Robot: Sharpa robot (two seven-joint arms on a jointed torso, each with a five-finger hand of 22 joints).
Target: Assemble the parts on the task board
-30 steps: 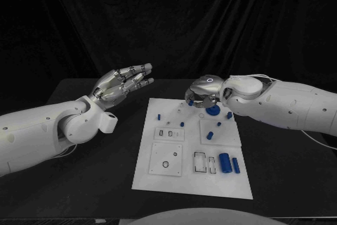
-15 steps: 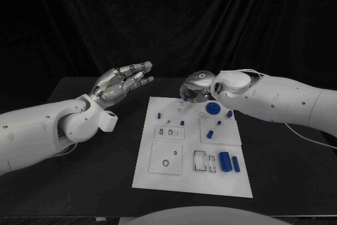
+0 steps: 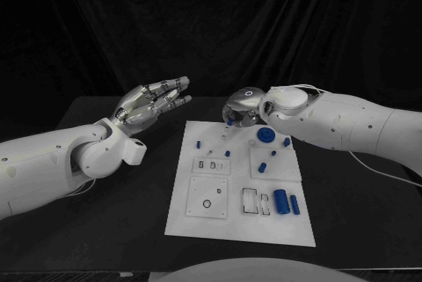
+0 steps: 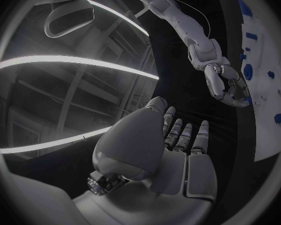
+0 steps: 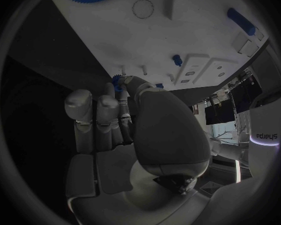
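Observation:
The white task board point(image 3: 220, 224) lies mid-table with small blue parts on it. My right hand point(image 3: 243, 111) hovers over the board's far edge and pinches a small blue gear point(image 5: 120, 82) between thumb and fingertip. A larger blue gear point(image 3: 266, 134) lies on the board just right of that hand. Two blue cylinders point(image 3: 282, 202) lie near the board's right edge, and a blue peg point(image 3: 263, 168) stands on a raised square plate. My left hand point(image 3: 155, 102) is raised left of the board, fingers apart, holding nothing. The left wrist view also shows the right hand point(image 4: 227, 84) beside the board point(image 4: 265, 130).
Several small blue pegs point(image 3: 228, 154) stand on the far half of the board. Square plates with slots point(image 3: 211, 166) and a ring hole point(image 3: 207, 204) sit on its left side. Black table point(image 3: 114, 202) surrounds the board, with a dark curtain behind.
My right hand has moved left toward the board's far edge, uncovering the larger blue gear. The left hand has stayed raised and still.

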